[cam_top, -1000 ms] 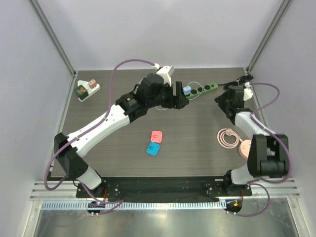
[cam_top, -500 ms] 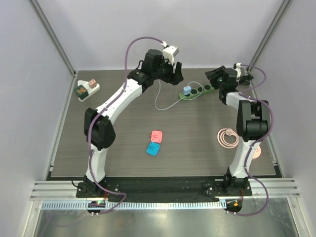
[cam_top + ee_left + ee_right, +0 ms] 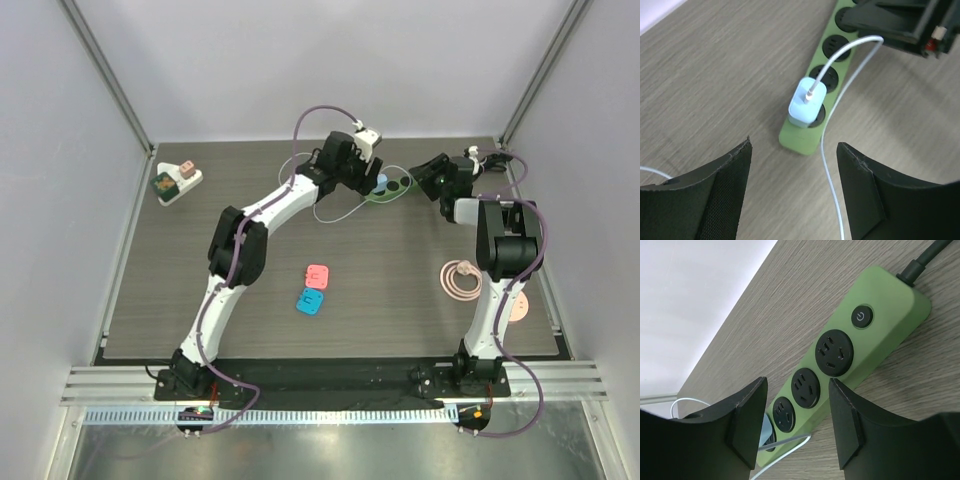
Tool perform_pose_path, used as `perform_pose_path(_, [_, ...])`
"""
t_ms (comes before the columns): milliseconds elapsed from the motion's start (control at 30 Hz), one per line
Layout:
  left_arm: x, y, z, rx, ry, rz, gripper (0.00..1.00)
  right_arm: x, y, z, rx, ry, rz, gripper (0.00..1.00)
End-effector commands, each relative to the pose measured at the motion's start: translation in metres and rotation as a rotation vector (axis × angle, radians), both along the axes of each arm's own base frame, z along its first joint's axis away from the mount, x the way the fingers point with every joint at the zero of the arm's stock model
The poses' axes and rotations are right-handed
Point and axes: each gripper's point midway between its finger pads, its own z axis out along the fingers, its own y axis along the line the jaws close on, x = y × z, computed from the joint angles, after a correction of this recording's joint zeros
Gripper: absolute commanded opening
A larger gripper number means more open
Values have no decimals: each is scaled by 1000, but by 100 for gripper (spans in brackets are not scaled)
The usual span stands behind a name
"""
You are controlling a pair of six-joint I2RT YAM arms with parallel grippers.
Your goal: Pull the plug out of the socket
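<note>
A green power strip [image 3: 799, 140] with several black sockets lies at the back of the table. A light blue plug [image 3: 807, 102] with a white cable [image 3: 832, 165] sits in its end socket. My left gripper [image 3: 794, 150] is open and empty, just short of the strip's plug end, its fingers wider apart than the strip. My right gripper [image 3: 797, 385] is open and empty above the middle sockets of the strip [image 3: 880, 310]. The plug [image 3: 766, 432] is partly hidden behind its left finger. In the top view both grippers [image 3: 365, 178] [image 3: 432, 178] flank the plug [image 3: 381, 181].
A white adapter block [image 3: 176, 181] sits at the back left. A pink tile [image 3: 318, 275] and a blue tile [image 3: 309, 302] lie mid-table. A coiled pink cable [image 3: 461, 278] and a pink disc [image 3: 512, 303] lie at the right. The strip's dark cord [image 3: 932, 252] leads off at the back right.
Both arms have stretched toward the back of the table. My left gripper moved right up to the plug end of the strip. My right gripper moved left over the strip.
</note>
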Motion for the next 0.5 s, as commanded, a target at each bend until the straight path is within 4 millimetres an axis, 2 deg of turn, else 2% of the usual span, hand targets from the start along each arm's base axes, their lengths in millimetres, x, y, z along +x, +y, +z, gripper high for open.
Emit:
perform_pose_path(0, [18, -24, 19, -59, -127, 62, 71, 4, 5, 48, -14, -136, 25, 58])
perform_pose_path(33, [21, -25, 11, -68, -106, 74, 71, 3, 8, 48, 3, -142, 35, 58])
perform_pose_path(67, [25, -28, 19, -86, -119, 89, 71, 2, 10, 47, 10, -141, 39, 58])
perform_pose_path(100, [30, -27, 14, -86, -114, 110, 71, -1, 11, 42, 19, -131, 42, 58])
perform_pose_path(133, [33, -28, 0, -72, -101, 126, 71, -1, 12, 44, 23, -140, 46, 58])
perform_pose_path(167, [41, -24, 5, -73, -123, 172, 69, -3, 13, 42, 25, -135, 53, 58])
perform_pose_path(267, [53, -20, -6, -74, -139, 235, 66, -5, 15, 48, 4, -154, 80, 58])
perform_pose_path(300, [53, -23, -9, -80, -138, 224, 66, -5, 14, 50, -11, -156, 83, 58])
perform_pose_path(333, [54, -27, -3, -99, -145, 213, 65, -6, 13, 46, -21, -135, 86, 58])
perform_pose_path(367, [55, -29, -10, -101, -135, 208, 64, -7, 13, 44, -32, -130, 89, 58])
perform_pose_path(467, [55, -33, -14, -115, -132, 209, 60, -9, 14, 38, -39, -121, 103, 58])
